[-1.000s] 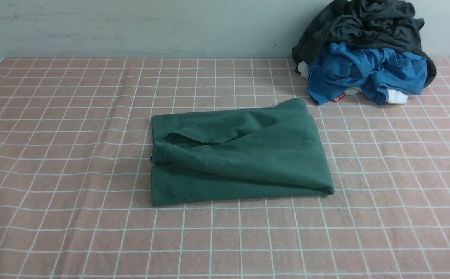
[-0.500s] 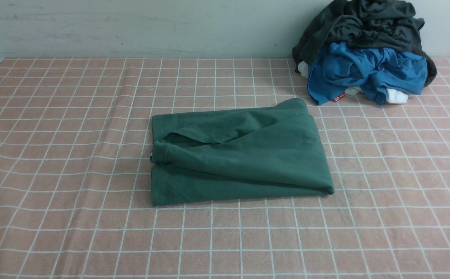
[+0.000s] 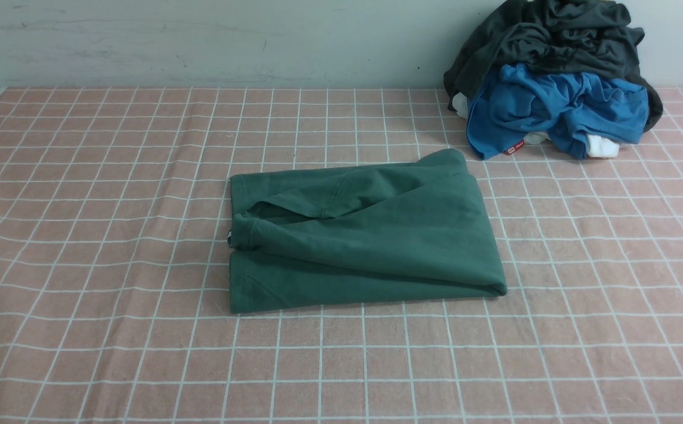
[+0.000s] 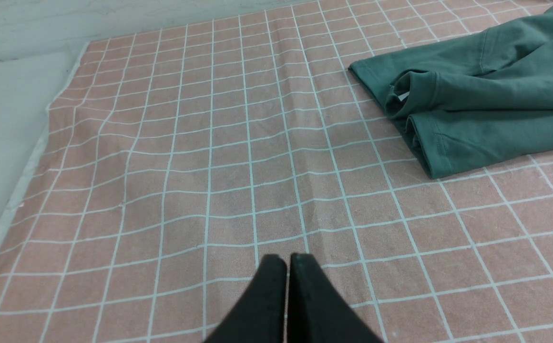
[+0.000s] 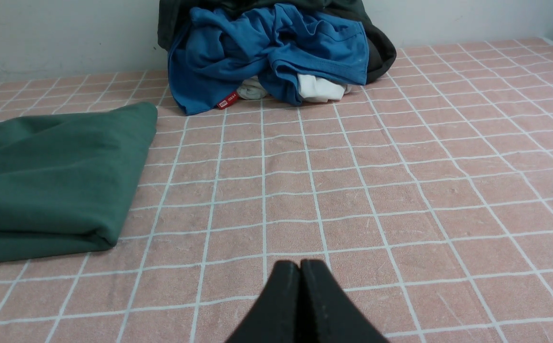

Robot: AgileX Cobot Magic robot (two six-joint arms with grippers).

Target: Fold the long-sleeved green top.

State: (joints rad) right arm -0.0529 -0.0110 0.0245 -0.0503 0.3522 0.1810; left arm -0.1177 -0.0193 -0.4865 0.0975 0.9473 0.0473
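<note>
I find the green long-sleeved top (image 3: 365, 235) folded at frame centre on the tabletop (image 3: 82, 176). Left pincer (image 4: 287, 267) and right pincer (image 5: 300, 271) pressed closed, empty, parked clear; folding appears finished.

From my seat at the controls, the folded green long-sleeved top (image 3: 365, 232) lies flat on the pink checked tablecloth (image 3: 82, 247), about midway across it and midway between the near edge and the back wall (image 3: 200, 41). Behind it and off to my right, a heap of dark grey, blue and white clothes (image 3: 553, 82) sits on the cloth, against that wall, apart from the top. My left gripper (image 4: 287, 259) hangs over bare cloth to the left of the top, well apart from it. My right gripper (image 5: 300, 264) hangs over bare cloth to the right of the top, with the heap beyond it.
</note>
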